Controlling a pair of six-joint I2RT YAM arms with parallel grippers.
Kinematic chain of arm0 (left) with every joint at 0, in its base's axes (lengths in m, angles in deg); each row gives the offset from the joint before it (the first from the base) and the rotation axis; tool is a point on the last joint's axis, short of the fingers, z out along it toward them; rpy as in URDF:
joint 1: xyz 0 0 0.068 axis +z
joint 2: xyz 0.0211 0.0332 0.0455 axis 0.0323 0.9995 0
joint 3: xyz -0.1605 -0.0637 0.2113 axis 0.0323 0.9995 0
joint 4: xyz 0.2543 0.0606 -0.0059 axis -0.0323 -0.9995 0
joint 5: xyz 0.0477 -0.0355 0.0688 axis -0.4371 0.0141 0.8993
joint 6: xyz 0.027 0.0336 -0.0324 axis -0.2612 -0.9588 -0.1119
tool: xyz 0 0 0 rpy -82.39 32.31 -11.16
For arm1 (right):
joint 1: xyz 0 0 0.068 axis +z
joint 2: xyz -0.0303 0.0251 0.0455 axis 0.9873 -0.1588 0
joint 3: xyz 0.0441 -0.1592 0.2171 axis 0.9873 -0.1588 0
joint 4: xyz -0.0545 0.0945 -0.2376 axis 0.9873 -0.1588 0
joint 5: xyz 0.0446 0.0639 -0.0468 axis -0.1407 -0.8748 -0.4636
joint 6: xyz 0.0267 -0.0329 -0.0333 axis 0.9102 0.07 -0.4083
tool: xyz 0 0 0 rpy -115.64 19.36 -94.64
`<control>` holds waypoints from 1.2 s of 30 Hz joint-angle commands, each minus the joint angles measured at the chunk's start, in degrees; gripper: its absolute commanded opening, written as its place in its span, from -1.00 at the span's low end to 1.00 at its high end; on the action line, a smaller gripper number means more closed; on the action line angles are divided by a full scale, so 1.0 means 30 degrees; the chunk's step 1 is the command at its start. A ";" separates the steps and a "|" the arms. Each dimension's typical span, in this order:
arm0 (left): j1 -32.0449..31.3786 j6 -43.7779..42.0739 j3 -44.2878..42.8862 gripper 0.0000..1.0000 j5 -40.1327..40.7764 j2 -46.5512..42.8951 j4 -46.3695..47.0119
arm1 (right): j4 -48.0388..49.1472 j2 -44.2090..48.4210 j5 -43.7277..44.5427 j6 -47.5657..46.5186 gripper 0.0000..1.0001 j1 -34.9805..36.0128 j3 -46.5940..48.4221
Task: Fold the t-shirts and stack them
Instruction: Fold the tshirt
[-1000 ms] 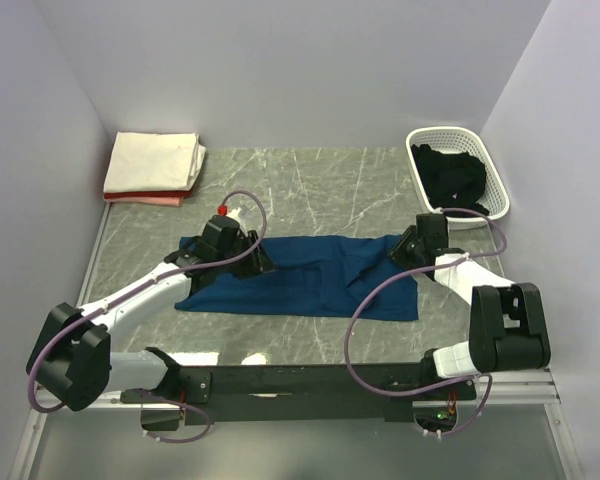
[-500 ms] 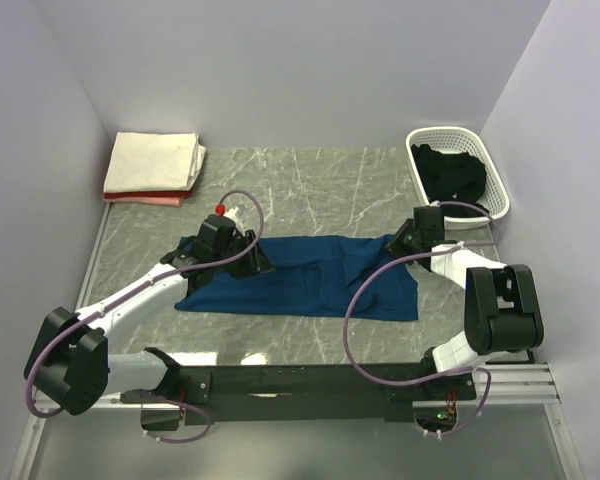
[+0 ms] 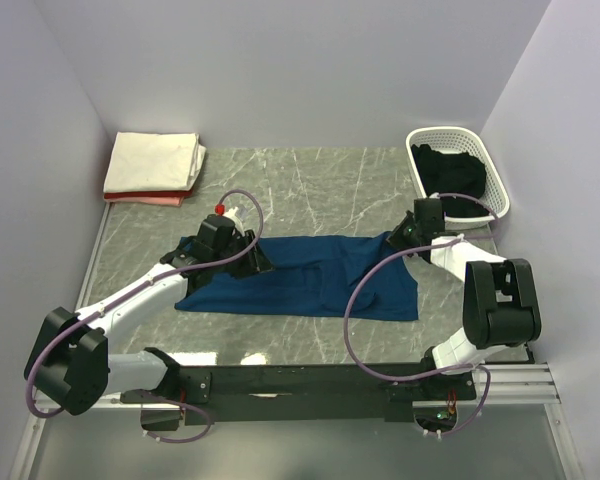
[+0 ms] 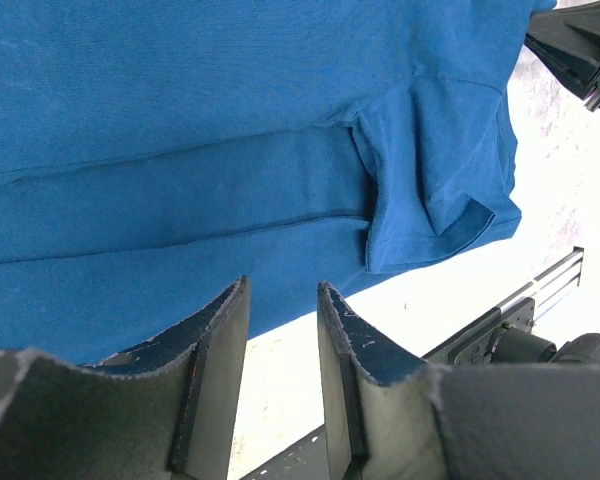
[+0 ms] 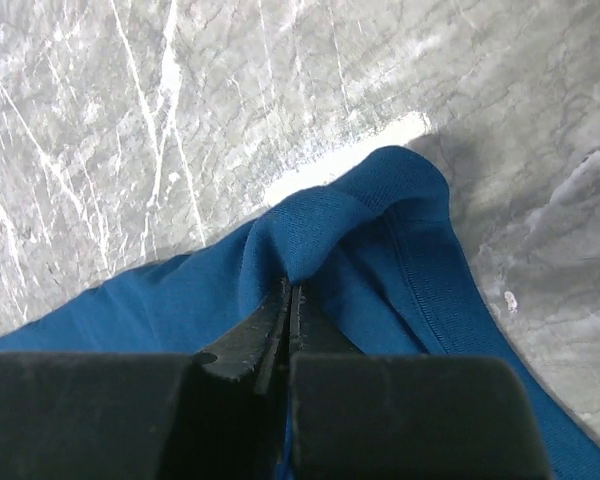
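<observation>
A navy blue t-shirt (image 3: 310,275) lies spread flat across the middle of the table, one sleeve folded over it (image 4: 430,170). My right gripper (image 3: 396,244) is at its far right corner, shut on a pinched ridge of the blue cloth (image 5: 310,230), with the jaws (image 5: 288,287) pressed together. My left gripper (image 3: 256,262) hovers over the shirt's left part, open with nothing between its fingers (image 4: 283,292). A cream-white folded shirt (image 3: 155,160) lies on a pink-red one (image 3: 145,199) at the far left corner. A black shirt (image 3: 450,175) sits in the basket.
The white lattice basket (image 3: 445,132) stands at the far right corner, close behind my right arm. Grey marble tabletop (image 5: 130,120) shows around the blue shirt. Walls close the table in on three sides. The mounting rail (image 3: 310,380) runs along the near edge.
My right gripper has shut on the blue shirt's far right corner, and its arm has shifted slightly toward the far side. The left arm has not moved.
</observation>
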 commanded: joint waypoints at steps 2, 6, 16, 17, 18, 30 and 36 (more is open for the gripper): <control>0.0096 -0.0461 -0.0166 -0.23 -0.0355 -0.0179 0.0136 | -0.1292 0.1133 0.0436 -0.0722 -1.00 -0.0445 0.1230; 0.0096 -0.0461 -0.0166 -0.24 -0.0355 -0.0208 0.0107 | -0.2669 0.1809 0.0553 -0.1250 -1.00 -0.0738 0.1816; 0.0125 -0.0491 -0.0079 -0.24 -0.0502 -0.0238 0.0166 | -0.4487 0.1753 0.1051 -0.2070 -0.96 -0.0739 0.3252; 0.0125 -0.0520 -0.0049 -0.23 -0.0502 -0.0267 0.0137 | -0.4546 0.1519 0.1226 -0.2071 -0.95 -0.0768 0.3369; 0.0125 -0.0520 -0.0049 -0.23 -0.0531 -0.0296 0.0136 | -0.4634 0.1430 0.1343 -0.2071 -0.95 -0.1232 0.3486; 0.0154 -0.0520 0.0039 -0.23 -0.0502 -0.0560 0.0048 | -0.5601 -0.0562 0.1756 -0.2539 -0.33 -0.1588 0.5683; 0.0154 -0.0432 0.0214 -0.23 -0.0794 -0.0414 0.0253 | -0.5398 0.1249 0.1551 -0.2482 0.03 -0.1588 0.4051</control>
